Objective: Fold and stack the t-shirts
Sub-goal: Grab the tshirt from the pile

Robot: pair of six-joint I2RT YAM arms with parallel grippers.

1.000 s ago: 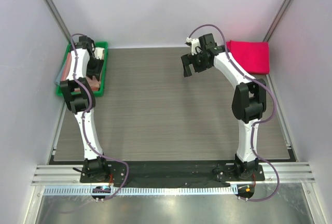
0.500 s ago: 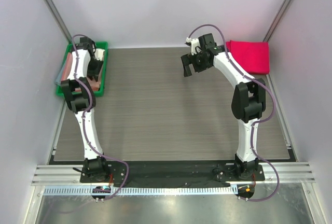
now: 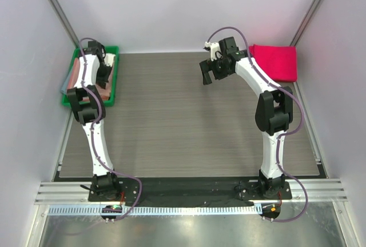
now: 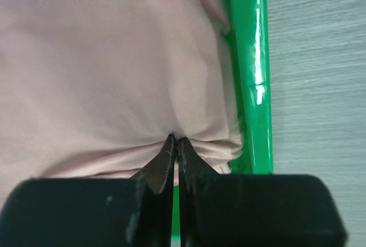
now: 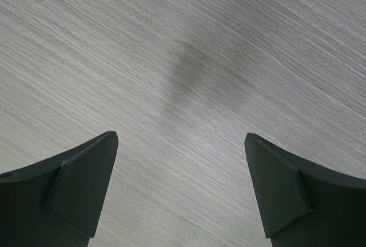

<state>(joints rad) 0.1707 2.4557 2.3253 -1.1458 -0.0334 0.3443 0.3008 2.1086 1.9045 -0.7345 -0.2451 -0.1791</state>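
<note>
My left gripper point(image 4: 174, 144) pinches a pucker of the salmon-pink t-shirt point(image 4: 103, 58), which lies in the green bin point(image 4: 251, 87). My right gripper point(image 5: 180, 137) hangs spread wide over the table point(image 5: 183, 41). The folded magenta t-shirt point(image 3: 276, 62) lies at the far right corner.

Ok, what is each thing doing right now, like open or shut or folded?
Left gripper: shut, pinching the pink shirt.
Right gripper: open, empty, above the table.
Pink shirt: crumpled, lying in the green bin.
Magenta shirt: folded flat at the table's far right corner.
Green bin: holding the pink shirt.
</note>
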